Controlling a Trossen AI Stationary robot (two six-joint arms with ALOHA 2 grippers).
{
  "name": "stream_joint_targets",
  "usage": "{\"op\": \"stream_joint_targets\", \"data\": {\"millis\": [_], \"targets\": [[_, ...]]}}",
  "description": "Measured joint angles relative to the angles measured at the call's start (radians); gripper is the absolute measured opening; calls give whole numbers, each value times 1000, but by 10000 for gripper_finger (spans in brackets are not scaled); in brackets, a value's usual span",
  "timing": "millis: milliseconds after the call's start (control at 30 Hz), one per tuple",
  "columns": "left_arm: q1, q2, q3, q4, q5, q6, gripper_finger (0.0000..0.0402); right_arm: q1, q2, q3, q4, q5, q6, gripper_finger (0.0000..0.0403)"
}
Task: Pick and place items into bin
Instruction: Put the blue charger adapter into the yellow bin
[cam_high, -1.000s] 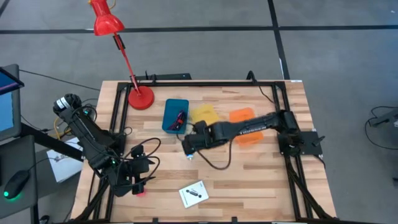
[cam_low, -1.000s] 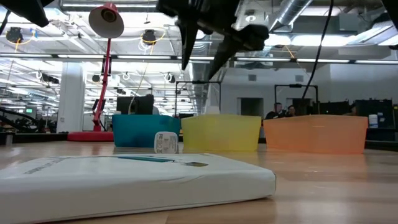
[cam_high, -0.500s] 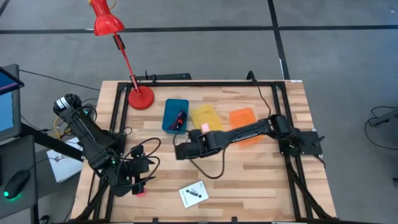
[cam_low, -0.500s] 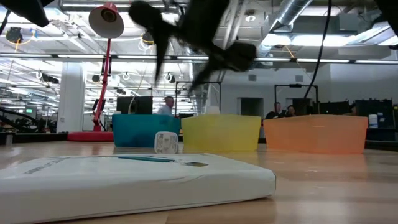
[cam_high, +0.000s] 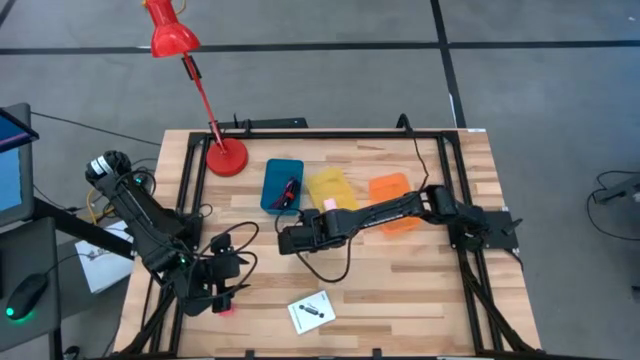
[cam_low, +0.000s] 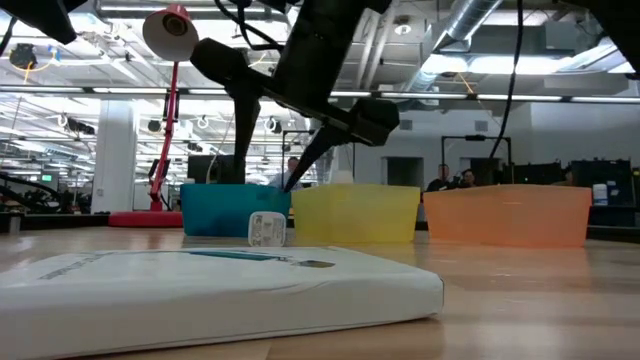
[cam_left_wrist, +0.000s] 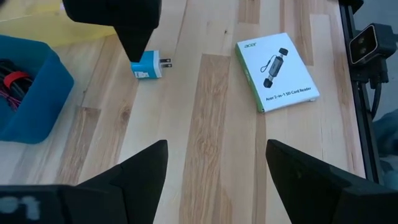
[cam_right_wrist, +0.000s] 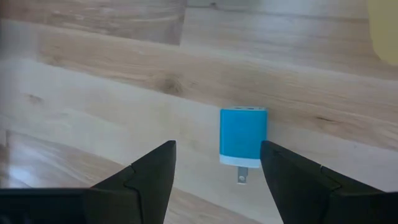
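Your right gripper (cam_right_wrist: 211, 174) has its fingers (cam_right_wrist: 143, 171) spread wide, with nothing between them, hanging above the middle of the desk (cam_high: 400, 280). Straight ahead of that gap lies the light-blue charger plug (cam_right_wrist: 242, 138), flat on the wood, prongs pointing back toward the fingers. It is near the fingertips but not yet between them, and the low view shows the right gripper (cam_low: 300, 170) well above the desk top.

You are, by my reading, in the approach to a pick: the plug is lined up and the grasp is not made. The next move calls for you to carry the fingers forward over the plug's body and lower them until they straddle its sides, then close. It is a small, smooth block, so a skewed pinch could push it away.

The blue bin (cam_high: 282, 185), already holding a dark red cord (cam_left_wrist: 12, 84), stands toward the far edge of the desk, with the yellow bin (cam_high: 330, 186) and orange bin (cam_high: 392, 190) beside it.

Your left gripper (cam_left_wrist: 214, 177) waits at the near left corner, fingers spread and empty. A white boxed card reader (cam_high: 311, 311) lies near the near edge.
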Motion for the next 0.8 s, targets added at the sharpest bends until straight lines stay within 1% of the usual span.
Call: {"op": "stream_joint_targets", "data": {"millis": [233, 333, 400, 500, 567, 800], "targets": [[0, 0, 0, 0, 5, 0, 262, 0, 0, 0, 3, 0, -7, 229], [0, 0, 0, 0, 5, 0, 262, 2, 26, 2, 22, -1, -8, 229], [0, 0, 0, 1, 3, 0, 262, 2, 38, -3, 1, -27, -8, 229], [0, 0, 0, 1, 4, 0, 262, -5, 62, 3, 54, -78, -27, 229], [0, 0, 0, 0, 4, 0, 262, -11, 63, 2, 30, -80, -57, 229], [0, 0, 0, 1, 4, 0, 262, -32, 63, 26, 29, -76, -60, 229]]}}
